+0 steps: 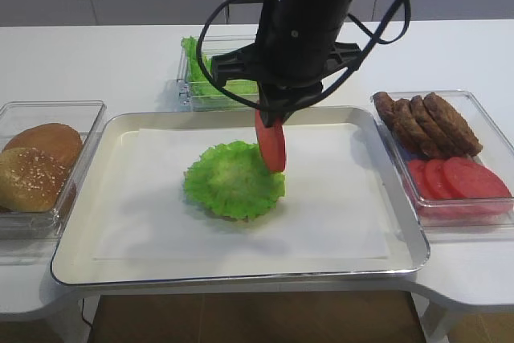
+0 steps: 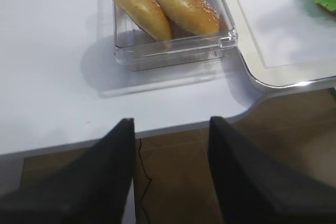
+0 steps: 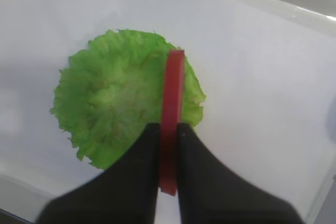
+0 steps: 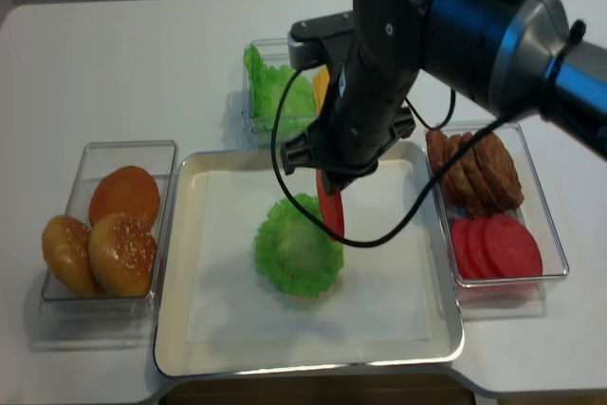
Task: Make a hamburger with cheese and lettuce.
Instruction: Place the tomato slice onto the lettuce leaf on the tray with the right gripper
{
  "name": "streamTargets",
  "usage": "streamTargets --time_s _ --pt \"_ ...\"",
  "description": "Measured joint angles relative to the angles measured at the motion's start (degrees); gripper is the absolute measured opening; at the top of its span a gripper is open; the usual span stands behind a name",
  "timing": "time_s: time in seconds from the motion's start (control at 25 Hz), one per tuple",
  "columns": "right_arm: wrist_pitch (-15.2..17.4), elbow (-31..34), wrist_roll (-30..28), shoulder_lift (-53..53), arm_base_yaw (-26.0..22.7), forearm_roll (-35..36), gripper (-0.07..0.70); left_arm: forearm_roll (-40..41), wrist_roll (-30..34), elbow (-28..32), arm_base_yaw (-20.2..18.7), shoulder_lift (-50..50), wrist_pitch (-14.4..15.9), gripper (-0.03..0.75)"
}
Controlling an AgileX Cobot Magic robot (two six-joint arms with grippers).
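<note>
Right pincer [image 3: 168, 129] clamped on a red tomato slice [image 1: 271, 142], held on edge, vertical, over the right rim of the hamburger [image 1: 234, 179]. Hamburger lying near the middle of the white paper [image 1: 337, 222] lining the metal tray [image 1: 241, 272] on the white desk [image 1: 120, 54], topped by a flat, round, frilly leaf of lettuce [image 4: 298, 246], with only a sliver of tan bun base showing under its near edge. Lower end of the slice close above the leaf; whether touching, cannot tell. More bunched green leaves in a clear box [image 1: 186, 90] just beyond the tray's far edge, partly hidden behind the black arm [image 1: 309, 22], with a bit of yellow-orange cheese [image 4: 321, 85] showing beside them in the realsense view. Left of the tray, a clear box [image 1: 16, 110] with three brown sesame buns [image 1: 32, 176]. Right of the tray, another clear box [image 1: 482, 106] with dark brown patties [image 1: 426, 122] at the far end and more red tomato slices [image 1: 458, 178] at the near end. Left pincer [image 2: 170, 129] low off the near left corner of the desk, out beyond its edge, black fingers [image 2: 113, 150] spread apart with nothing between them.
</note>
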Motion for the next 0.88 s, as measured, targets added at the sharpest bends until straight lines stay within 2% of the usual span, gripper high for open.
streamTargets --time_s 0.88 --pt "-0.54 -0.3 0.2 1.72 0.0 -1.84 0.076 0.0 0.0 0.0 0.0 0.0 0.0 0.342"
